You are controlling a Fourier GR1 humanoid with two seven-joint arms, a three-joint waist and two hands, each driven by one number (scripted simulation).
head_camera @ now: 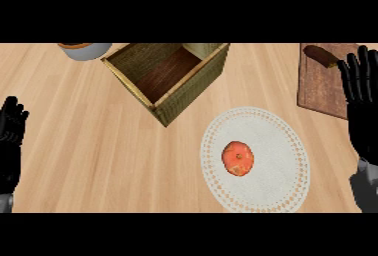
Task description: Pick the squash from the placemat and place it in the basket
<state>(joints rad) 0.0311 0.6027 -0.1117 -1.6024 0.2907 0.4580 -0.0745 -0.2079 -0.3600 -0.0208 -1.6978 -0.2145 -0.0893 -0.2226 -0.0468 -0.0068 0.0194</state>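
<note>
the wooden counter (pixel 96 150) carries everything. the square woven basket (pixel 193 82) sits open-topped at the far middle, ready to receive. nearer, the round white placemat (pixel 277 150) bears the orange squash (pixel 238 158), untouched. both hands rest open, fingers straight: right hand (pixel 362 100) at the right edge, left hand (pixel 10 131) at the left.

Squash (pixel 238 158) on placemat (pixel 280 150) — basket (pixel 184 87) apart.
</note>
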